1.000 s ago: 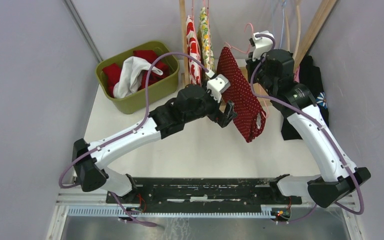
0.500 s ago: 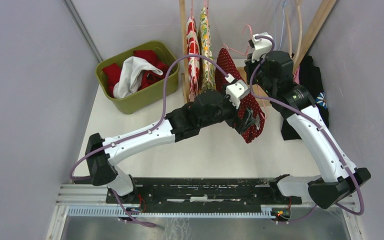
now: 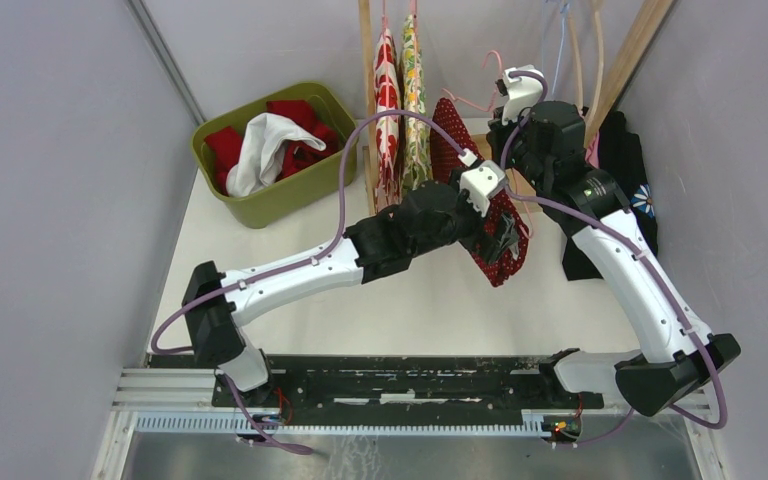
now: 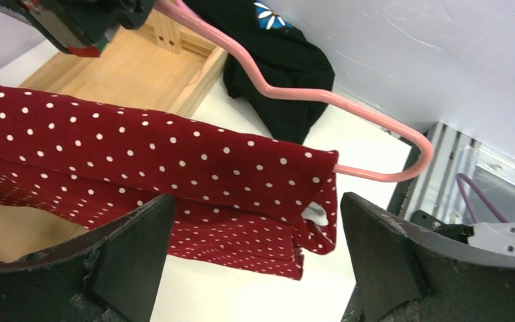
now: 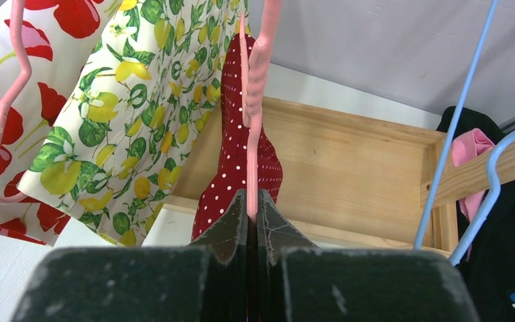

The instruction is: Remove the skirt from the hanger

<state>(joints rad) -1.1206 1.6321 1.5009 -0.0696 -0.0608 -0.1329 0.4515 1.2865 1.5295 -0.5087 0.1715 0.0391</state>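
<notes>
From above, the left tool (image 3: 505,238) is spread wide at the lower half of the dark red skirt with white dots (image 3: 448,130). The skirt hangs on a thin pink hanger (image 3: 472,102), which runs up to the right tool (image 3: 503,100). Left of the left tool hang two flowered garments (image 3: 400,95). Left of them an olive-green plastic bin (image 3: 290,195) of red and white cloth stands on the white desk (image 3: 400,300).

In the left wrist view, both broad black fingers (image 4: 131,255) stand far apart. The folded skirt edge with its white label is in the gap between them. I cannot tell whether either pad touches the cloth. The bare pink hanger end loops out past the skirt above the right-hand finger. A black garment with a blue-white flower (image 4: 275,60) lies beyond, beside a pale wooden frame (image 4: 127,74).

In the right wrist view, the right tool's fingers are pressed together, pinching the pink hanger wire. The skirt hangs straight ahead of the fingertips. A blue wire hanger (image 5: 456,134) is off to the tool's right.
</notes>
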